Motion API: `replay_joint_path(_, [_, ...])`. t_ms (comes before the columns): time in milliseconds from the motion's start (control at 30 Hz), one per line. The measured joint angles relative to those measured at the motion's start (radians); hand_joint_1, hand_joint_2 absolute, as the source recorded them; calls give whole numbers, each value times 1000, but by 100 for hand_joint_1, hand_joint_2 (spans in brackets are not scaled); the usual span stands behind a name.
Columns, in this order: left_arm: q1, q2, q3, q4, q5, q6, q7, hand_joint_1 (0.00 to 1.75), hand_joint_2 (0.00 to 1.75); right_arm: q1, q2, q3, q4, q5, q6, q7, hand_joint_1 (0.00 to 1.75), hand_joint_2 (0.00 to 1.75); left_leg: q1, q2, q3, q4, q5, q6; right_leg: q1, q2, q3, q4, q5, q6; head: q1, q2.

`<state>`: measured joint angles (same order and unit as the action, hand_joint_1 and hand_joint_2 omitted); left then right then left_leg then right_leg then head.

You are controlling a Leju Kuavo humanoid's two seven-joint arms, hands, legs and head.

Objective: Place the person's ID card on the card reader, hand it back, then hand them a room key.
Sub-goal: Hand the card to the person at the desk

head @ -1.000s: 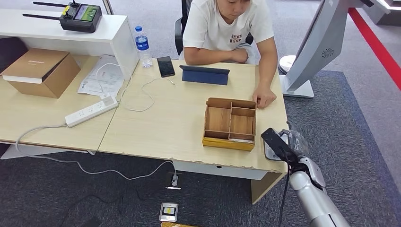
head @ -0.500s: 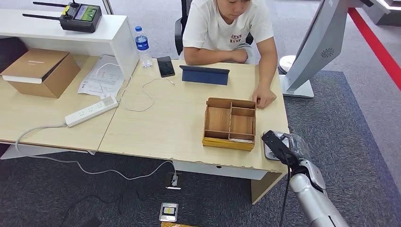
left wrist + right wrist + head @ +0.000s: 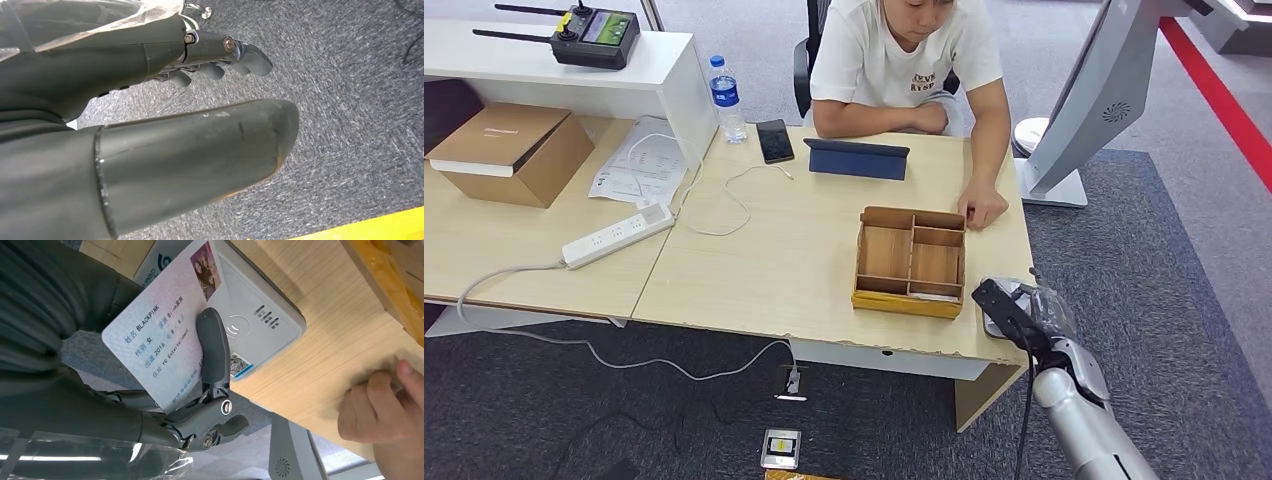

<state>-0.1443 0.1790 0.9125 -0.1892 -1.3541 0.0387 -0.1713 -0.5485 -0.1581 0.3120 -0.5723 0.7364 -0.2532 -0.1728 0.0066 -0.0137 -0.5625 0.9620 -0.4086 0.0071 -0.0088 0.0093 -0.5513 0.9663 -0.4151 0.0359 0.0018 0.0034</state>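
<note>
White plastic, the card reader [image 3: 250, 322] lies just under the right hand [image 3: 200, 390], which pinches the ID card [image 3: 160, 340] flat above it, presumably for scanning; left hand [image 3: 150, 125] hangs empty, fingers apart.

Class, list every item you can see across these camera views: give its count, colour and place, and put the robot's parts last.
Compartmented wooden tray: one, tan, desk near person.
White card reader: one, desk's corner.
Pale ID card: one, over reader.
Dark tablet case: one, navy, before person.
Black phone: one, beside bottle.
Clear water bottle: one, blue cap.
White power strip: one, left desk.
Cardboard box: one, brown.
Person's hand: one, by tray.
Left hand: above carpet.
Right hand: holds card.
</note>
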Motion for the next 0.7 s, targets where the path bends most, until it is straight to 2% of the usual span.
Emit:
replay_joint_path(467, [0,0,0,0,-11,-1,-9,0,0,-15,6,-2,17,-9,5,-13,175,175,0,0,1,0,0,0,0,0,1,0,0,0,0,0])
replay_joint_path(700, [0,0,0,0,-30,-3,-30,0,0,-79,5,-19,-38,-45,11,-13,175,175,0,0,0,0,1,0,0,0,0,0,1,1,0,0])
